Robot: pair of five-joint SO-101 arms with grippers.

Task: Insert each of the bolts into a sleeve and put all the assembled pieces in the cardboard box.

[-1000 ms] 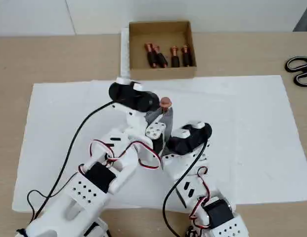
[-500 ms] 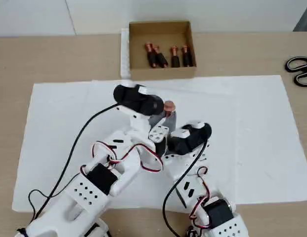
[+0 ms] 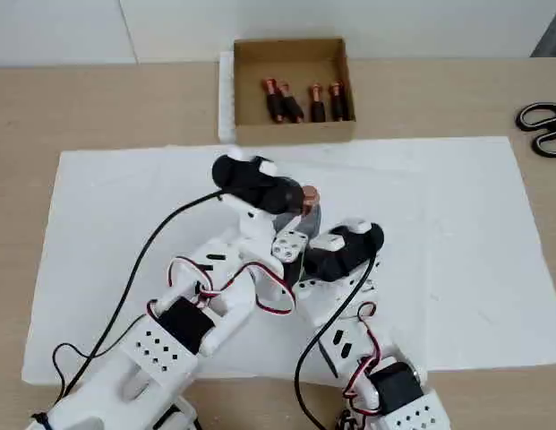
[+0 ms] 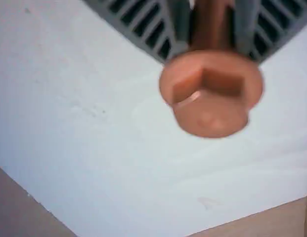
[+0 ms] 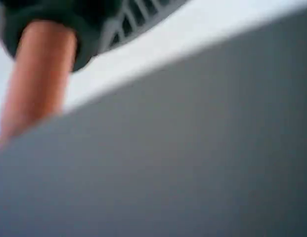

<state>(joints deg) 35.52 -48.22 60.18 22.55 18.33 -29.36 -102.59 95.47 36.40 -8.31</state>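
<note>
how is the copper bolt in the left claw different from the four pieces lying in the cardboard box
The copper hex-head bolt is clamped in the left arm's grey claw above the white paper sheet; the four sleeved pieces lie flat in the brown cardboard box. The bolt's shaft shows bare copper at the claw; each boxed piece wears a black sleeve. Shared: copper heads.

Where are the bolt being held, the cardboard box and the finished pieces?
bolt point(image 4: 211, 94), left wrist view, on its hexagonal head.
cardboard box point(image 3: 295, 133), high view, on its near wall.
finished pieces point(image 3: 317, 109), high view, on one piece's black sleeve.
</note>
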